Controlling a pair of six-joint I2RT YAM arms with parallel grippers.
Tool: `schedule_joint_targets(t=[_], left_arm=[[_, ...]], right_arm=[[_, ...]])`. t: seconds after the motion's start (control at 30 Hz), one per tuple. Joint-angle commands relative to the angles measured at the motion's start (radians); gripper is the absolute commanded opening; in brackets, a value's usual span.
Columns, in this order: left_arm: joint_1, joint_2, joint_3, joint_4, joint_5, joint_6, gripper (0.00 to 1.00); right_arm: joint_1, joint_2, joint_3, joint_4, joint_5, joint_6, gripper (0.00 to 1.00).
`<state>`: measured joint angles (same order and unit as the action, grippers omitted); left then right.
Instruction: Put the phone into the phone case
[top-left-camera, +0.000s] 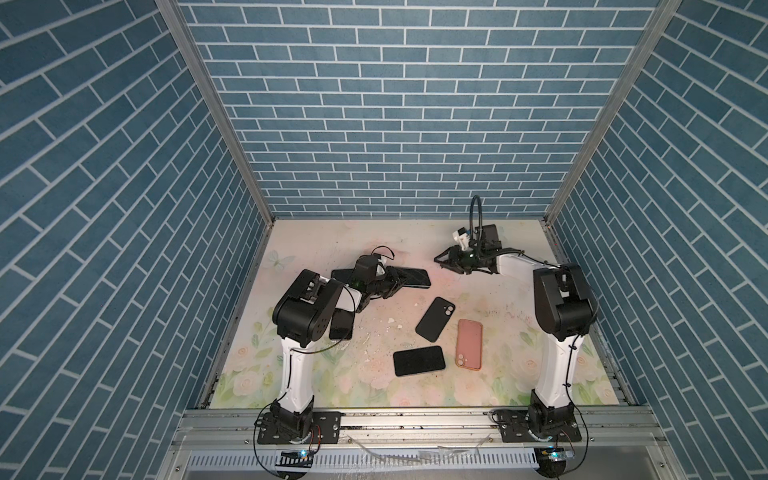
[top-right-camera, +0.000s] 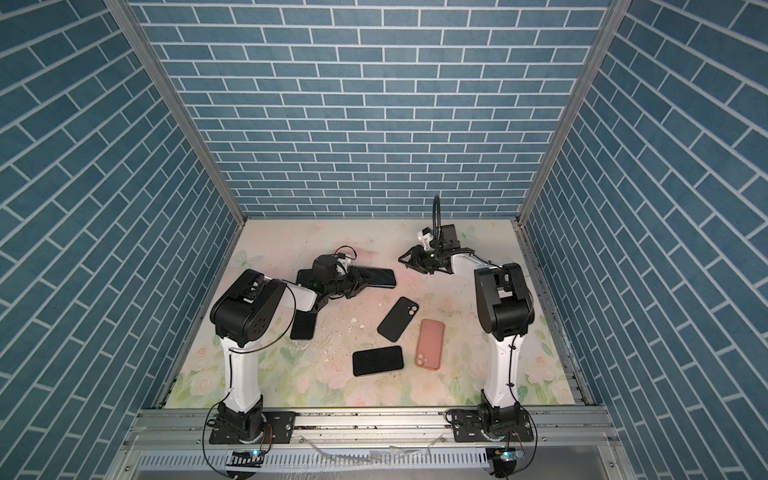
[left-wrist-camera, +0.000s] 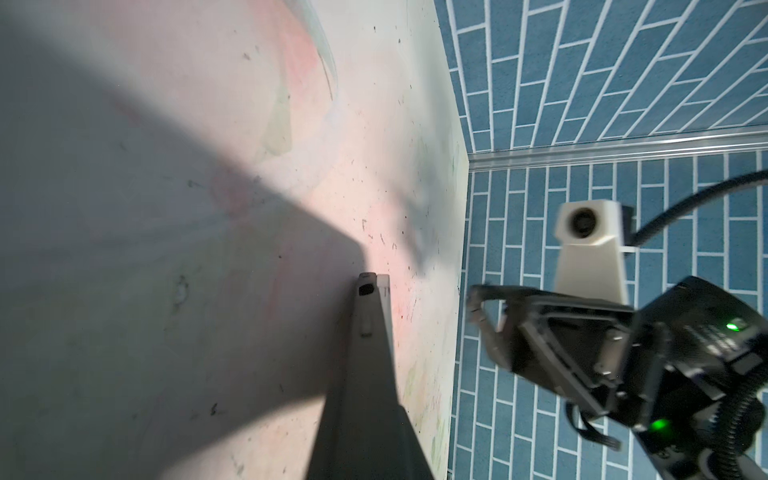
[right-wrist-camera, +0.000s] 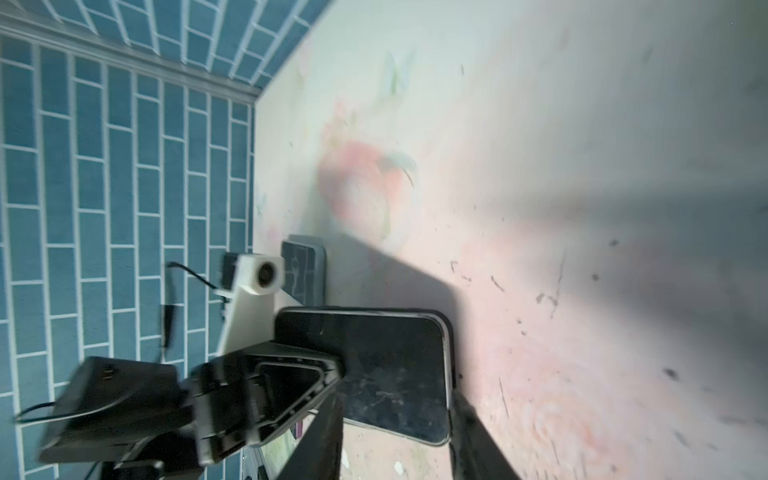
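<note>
A: Near edge first; what's lying on the table (top-left-camera: 490, 386)?
B: 1 flat phone (top-left-camera: 419, 360), dark face up, just beside a pink case (top-left-camera: 469, 343); a black case (top-left-camera: 435, 319) slightly further back, camera hole showing, touching neither; 1 more phone (top-left-camera: 341, 328) half hidden under the left arm; none of these 4 is gripped.
A: And the task's phone?
B: Further back, left of middle; the phone (right-wrist-camera: 395, 374) is in the left gripper (top-left-camera: 397, 284), fingers pinching 1 short end, the rest sticking out toward the right arm; low over the table, lifted or resting I cannot tell; a dark rim runs round its silver edge in the right wrist view, case or shadow, cannot tell either.
A: Anything behind it?
B: 1 dark slab (right-wrist-camera: 303, 270) lying flat beyond the left wrist camera; phone or case, unclear.
A: Right side?
B: Farthest out; right gripper (top-left-camera: 449, 265) apart from the phone, fingers (left-wrist-camera: 498, 289) spread, holding nothing; blurred in the left wrist view.
A: Step?
B: My read: phone secured by 1 arm, seating in a case not shown done. The next move calls for bringing the phone and an empty case together, camera corner matched to the hole; the right gripper should steady the case while the left presses the edges in; the end-only pinch may let the phone pivot.
</note>
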<state>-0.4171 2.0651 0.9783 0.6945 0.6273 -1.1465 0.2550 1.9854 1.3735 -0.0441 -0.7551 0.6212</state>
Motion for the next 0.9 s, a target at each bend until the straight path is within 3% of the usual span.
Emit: schedule_joint_targets(t=[0.0, 0.17, 0.4, 0.5, 0.6, 0.73, 0.87], left_arm=[[0.004, -0.057, 0.042, -0.15, 0.023, 0.118, 0.15], [0.004, -0.12, 0.188, -0.335, 0.091, 0.264, 0.15], [0.006, -0.1, 0.469, -0.432, 0.34, 0.285, 0.15], [0.01, -0.081, 0.584, -0.464, 0.435, 0.276, 0.15], [0.012, -0.061, 0.676, -0.453, 0.503, 0.236, 0.16], [0.011, -0.037, 0.718, -0.288, 0.561, 0.083, 0.18], [0.01, -0.006, 0.726, -0.094, 0.593, -0.099, 0.18]], right_arm=[[-0.046, -0.147, -0.019, -0.018, 0.079, -0.045, 0.43], [-0.115, -0.293, -0.09, -0.039, 0.168, -0.071, 0.43], [-0.211, -0.443, -0.201, 0.087, -0.054, -0.01, 0.43], [-0.247, -0.485, -0.279, 0.26, -0.182, 0.102, 0.44], [-0.261, -0.511, -0.358, 0.515, -0.262, 0.25, 0.55], [-0.264, -0.5, -0.419, 0.846, -0.323, 0.45, 0.68], [-0.261, -0.44, -0.41, 1.086, -0.371, 0.654, 0.71]])
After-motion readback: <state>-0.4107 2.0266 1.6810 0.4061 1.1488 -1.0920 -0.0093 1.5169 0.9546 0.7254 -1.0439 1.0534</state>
